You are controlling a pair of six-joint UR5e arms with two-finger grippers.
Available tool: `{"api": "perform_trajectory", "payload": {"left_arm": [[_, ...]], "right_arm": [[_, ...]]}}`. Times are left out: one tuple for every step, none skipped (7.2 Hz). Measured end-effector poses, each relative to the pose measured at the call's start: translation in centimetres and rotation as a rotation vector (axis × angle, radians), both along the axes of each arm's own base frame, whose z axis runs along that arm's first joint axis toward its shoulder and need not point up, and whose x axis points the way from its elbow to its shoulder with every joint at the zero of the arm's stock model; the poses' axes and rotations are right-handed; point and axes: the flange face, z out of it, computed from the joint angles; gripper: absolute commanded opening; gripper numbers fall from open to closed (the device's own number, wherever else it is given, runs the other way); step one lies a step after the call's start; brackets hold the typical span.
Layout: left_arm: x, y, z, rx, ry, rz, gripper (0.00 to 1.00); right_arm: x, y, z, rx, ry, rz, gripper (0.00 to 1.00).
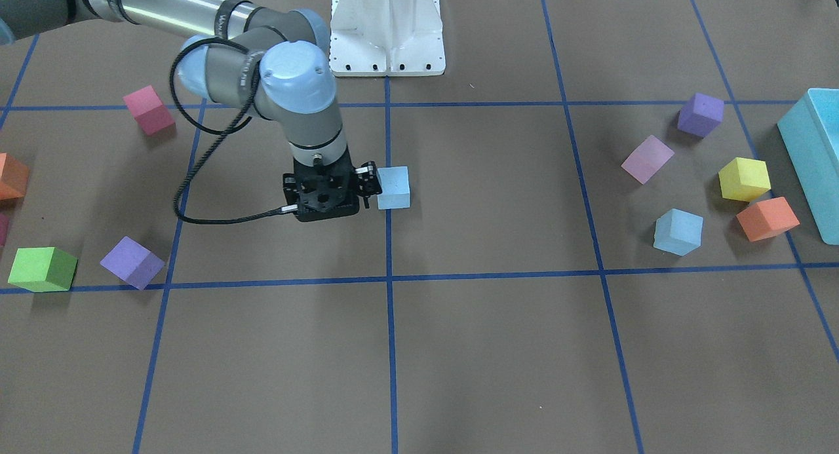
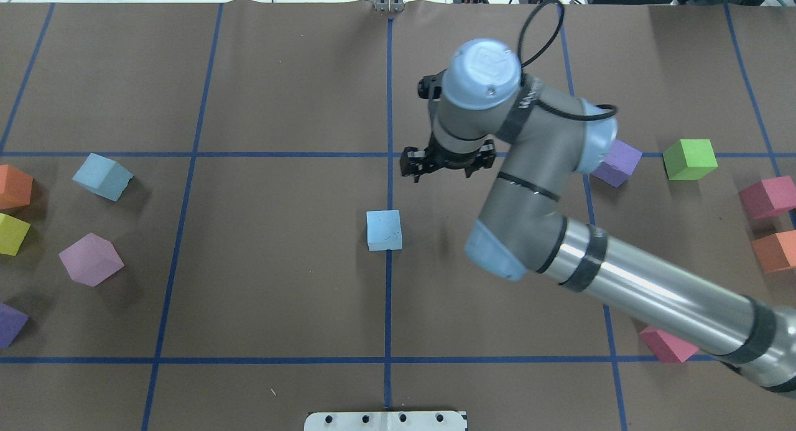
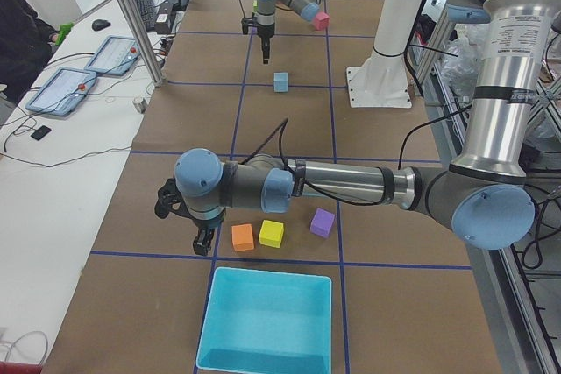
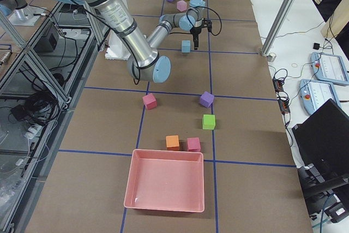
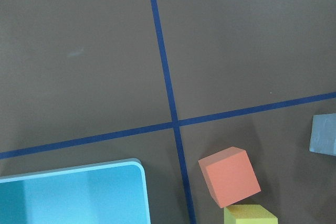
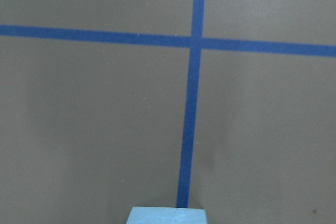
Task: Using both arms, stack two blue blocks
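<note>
Brown table (image 2: 280,275) holds 2 blue blocks (image 2: 384,230) (image 2: 102,176), unstacked.

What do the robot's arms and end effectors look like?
The right arm and left arm share grey and silver tubular links, pale blue joint caps and black bands. The right end effector and left end effector are black, with looping black cables.

Bright, even light from above, and mostly sharp frames for you

Your overhead and front views are evenly lit: the green cube (image 1: 40,268) and its neighbours throw only short, soft shadows on the brown table (image 1: 491,349). The right arm (image 2: 653,294) lays a faint, wide shadow beside itself, and a white glare streak runs along its silver tube. Your right wrist view is slightly soft, with the blue block (image 6: 167,215) blurred at its bottom edge. Uprights lean at the side views' edges
</note>
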Motion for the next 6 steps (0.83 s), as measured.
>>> {"api": "perform_trajectory", "payload": {"left_arm": [[1.7,-1.8,-2.4,0.0,0.007,-0.005,0.98],[4.7,-3.6,-5.1,0.001,0.015,0.011,0.98],[8.4,-5.0,-7.8,0.001,0.023,0.034,0.98],[12.4,-5.6,-9.8,0.002,0.031,0.058,0.98],[16.2,-5.6,-10.9,0.004,0.039,0.082,0.98],[19.4,-5.4,-11.3,0.012,0.036,0.108,0.98]], "right_arm": [[6.7,-2.1,3.0,0.005,-0.012,0.003,1.0],[14.4,-4.6,6.2,0.002,-0.022,0.022,1.0],[23.4,-6.6,10.6,0.005,-0.019,0.042,1.0],[32.1,-7.8,15.8,0.025,0.011,0.044,1.0],[40.9,-8.2,21.0,0.049,0.062,0.03,1.0],[48.0,-8.3,25.0,0.052,0.098,0.019,1.0]]}}
